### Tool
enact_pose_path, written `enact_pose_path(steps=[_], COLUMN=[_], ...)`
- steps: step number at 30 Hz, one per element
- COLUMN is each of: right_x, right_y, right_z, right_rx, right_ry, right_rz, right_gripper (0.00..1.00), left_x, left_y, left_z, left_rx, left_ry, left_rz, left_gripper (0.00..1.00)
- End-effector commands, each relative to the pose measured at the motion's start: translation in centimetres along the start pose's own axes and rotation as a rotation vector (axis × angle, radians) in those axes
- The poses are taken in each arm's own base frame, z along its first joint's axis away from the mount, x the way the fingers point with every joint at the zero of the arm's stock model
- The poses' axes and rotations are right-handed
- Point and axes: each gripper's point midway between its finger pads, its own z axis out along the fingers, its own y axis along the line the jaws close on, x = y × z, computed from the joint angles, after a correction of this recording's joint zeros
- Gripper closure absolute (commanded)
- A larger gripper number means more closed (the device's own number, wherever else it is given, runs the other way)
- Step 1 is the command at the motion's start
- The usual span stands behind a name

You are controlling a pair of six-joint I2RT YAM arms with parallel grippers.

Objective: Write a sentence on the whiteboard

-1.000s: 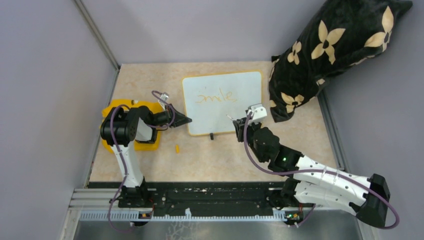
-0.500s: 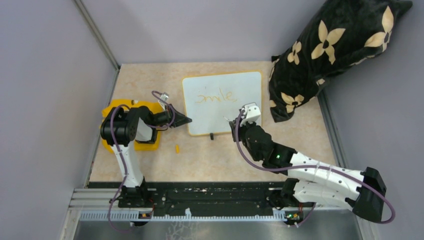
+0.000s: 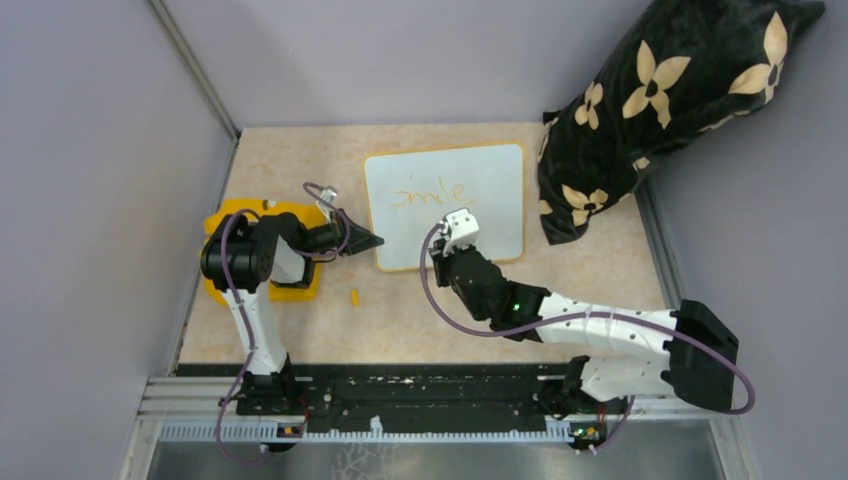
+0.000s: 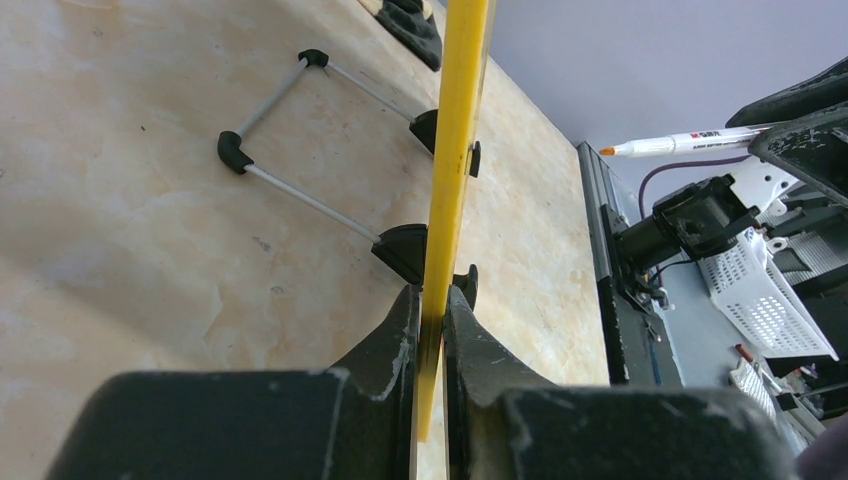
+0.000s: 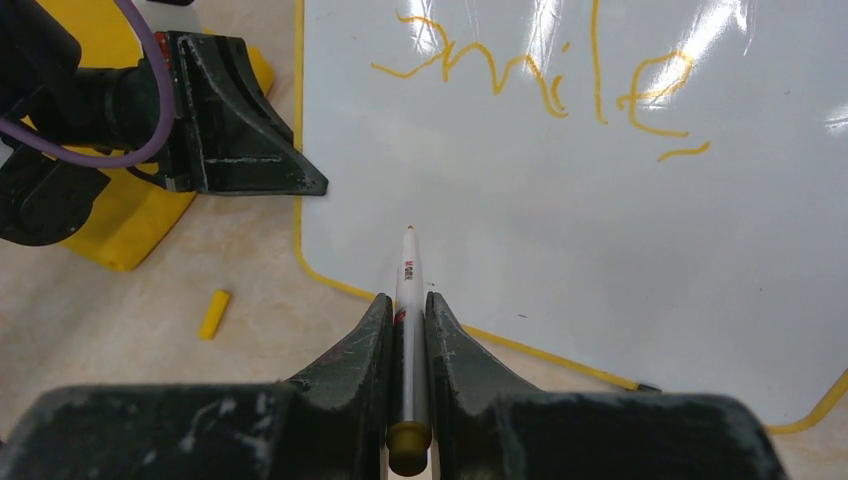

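Note:
The whiteboard (image 3: 470,225) stands tilted on the table, white with a yellow rim. The sentence (image 3: 430,192) on it is one orange word, "smile" (image 5: 540,80), in the upper half. My left gripper (image 3: 374,241) is shut on the board's left rim; in the left wrist view that yellow rim (image 4: 455,150) runs edge-on between the jaws of the left gripper (image 4: 432,305). My right gripper (image 3: 442,240) hangs over the board's lower middle, shut on a white marker (image 5: 408,285). The marker's orange tip points at bare board below the word and stands a little off the surface.
A small yellow cap (image 3: 354,296) lies on the table near the board's lower left corner. A yellow pad (image 3: 225,215) sits under the left arm. A black flowered cushion (image 3: 660,100) fills the back right corner. Grey walls close both sides.
The right arm has swung left with the marker, from the board's lower right edge to its lower middle. The left gripper has kept its hold on the rim.

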Motion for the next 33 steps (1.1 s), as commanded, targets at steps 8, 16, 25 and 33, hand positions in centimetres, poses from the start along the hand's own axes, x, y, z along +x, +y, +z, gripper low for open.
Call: enact_pose_path(steps=[8,16,25,33], right_x=[-3.0,-2.3,-2.1,-2.7], right_y=[0.6,-0.2,-0.1,-0.4], right_z=[-0.5,-1.0,-0.6,-1.4], right_rx=[-0.039,-0.027,-0.01,-0.017], right_ry=[-0.127,-0.13,-0.114,-0.113], right_rz=[0.036,0.053,0.069,0.073], right_gripper=[1.0,1.0,1.0,1.0], left_x=[-1.6,-1.6,-1.7,-1.8], left_y=[-0.5,-0.5,-0.3,-0.3], left_z=[0.2,0.2,0.3,0.3], left_rx=[0.018,0.019,0.018,0.016], left_ry=[-0.063,-0.061,-0.062,-0.066], left_rz=[0.164,0.16,0.158,0.163], left_gripper=[1.0,1.0,1.0,1.0])
